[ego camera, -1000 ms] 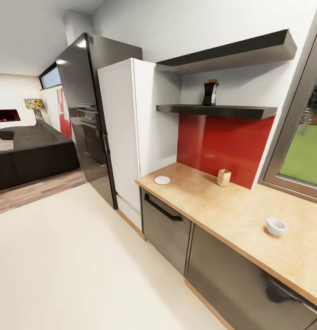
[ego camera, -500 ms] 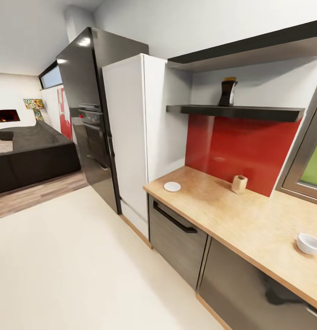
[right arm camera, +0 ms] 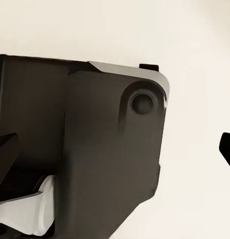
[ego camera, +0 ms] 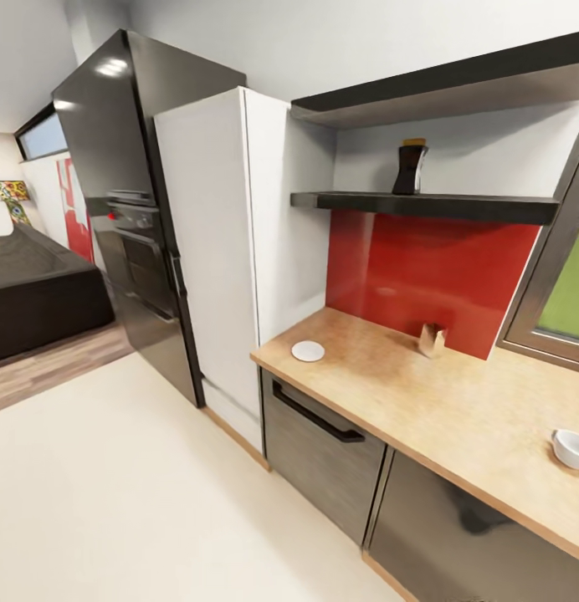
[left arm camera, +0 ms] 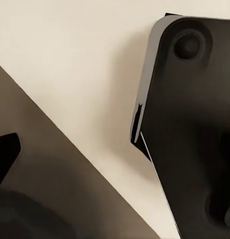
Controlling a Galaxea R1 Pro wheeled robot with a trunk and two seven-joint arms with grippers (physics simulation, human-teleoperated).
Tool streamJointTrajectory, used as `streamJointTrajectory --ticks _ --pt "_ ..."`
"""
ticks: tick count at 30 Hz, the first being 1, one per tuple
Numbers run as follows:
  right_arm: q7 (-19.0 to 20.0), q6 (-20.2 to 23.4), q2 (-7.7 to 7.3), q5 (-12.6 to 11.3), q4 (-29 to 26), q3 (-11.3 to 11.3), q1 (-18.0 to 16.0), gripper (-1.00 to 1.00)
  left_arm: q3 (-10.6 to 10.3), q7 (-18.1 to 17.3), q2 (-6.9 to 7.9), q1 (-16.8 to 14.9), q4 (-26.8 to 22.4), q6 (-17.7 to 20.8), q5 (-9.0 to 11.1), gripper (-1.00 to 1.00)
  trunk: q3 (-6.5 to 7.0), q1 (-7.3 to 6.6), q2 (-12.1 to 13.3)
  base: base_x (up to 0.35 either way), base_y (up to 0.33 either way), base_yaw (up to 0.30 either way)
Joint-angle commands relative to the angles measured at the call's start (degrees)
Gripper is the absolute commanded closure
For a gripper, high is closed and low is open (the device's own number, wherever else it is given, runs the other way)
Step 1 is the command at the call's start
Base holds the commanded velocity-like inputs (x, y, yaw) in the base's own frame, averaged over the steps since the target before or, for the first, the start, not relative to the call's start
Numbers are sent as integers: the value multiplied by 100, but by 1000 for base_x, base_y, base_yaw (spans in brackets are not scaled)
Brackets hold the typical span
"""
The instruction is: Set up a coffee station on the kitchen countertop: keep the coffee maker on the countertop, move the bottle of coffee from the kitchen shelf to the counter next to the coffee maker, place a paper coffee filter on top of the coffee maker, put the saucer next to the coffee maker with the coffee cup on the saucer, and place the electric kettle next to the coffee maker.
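In the head view a dark bottle of coffee [ego camera: 409,167] stands on the lower black shelf [ego camera: 457,203] above the red backsplash. On the wooden countertop [ego camera: 457,410] a white saucer [ego camera: 308,351] lies near the left end. A small tan paper filter [ego camera: 432,339] sits by the backsplash, and a white coffee cup [ego camera: 572,448] is at the right edge. The right wrist view has dark fingertips [right arm camera: 5,154] at both sides, wide apart, with my right gripper [right arm camera: 115,152] open and empty. One dark fingertip [left arm camera: 5,152] of the left gripper sits far to the side in the left wrist view, over a grey-brown surface.
A white tall cabinet [ego camera: 214,251] and a black oven column [ego camera: 122,209] stand left of the counter. Grey cabinet fronts [ego camera: 323,451] run below it. A dark sofa [ego camera: 30,293] lies far left. Cream floor [ego camera: 114,502] spreads in front. My dark base [left arm camera: 194,124] shows beneath both wrists.
The whole head view has shifted: the camera moved nearer the counter and turned, so the cup slid to the right edge. The objects themselves have not moved.
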Motion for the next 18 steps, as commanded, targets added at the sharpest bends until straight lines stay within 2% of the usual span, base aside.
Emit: streamJointTrajectory --ticks 1,15,18 --pt "12 -21 -1 59 5 -33 -6 -100 2 1 1 3 -12 -2 40 -100 -11 5 -11 120 311 -266" --pt "12 -13 -1 59 -1 -33 -6 -100 2 7 13 3 -12 2 55 -100 -11 5 -11 25 330 -267" --pt "12 -20 -1 52 -1 -33 -6 -100 3 9 14 3 -12 -1 53 -100 -11 5 -11 163 283 -267"
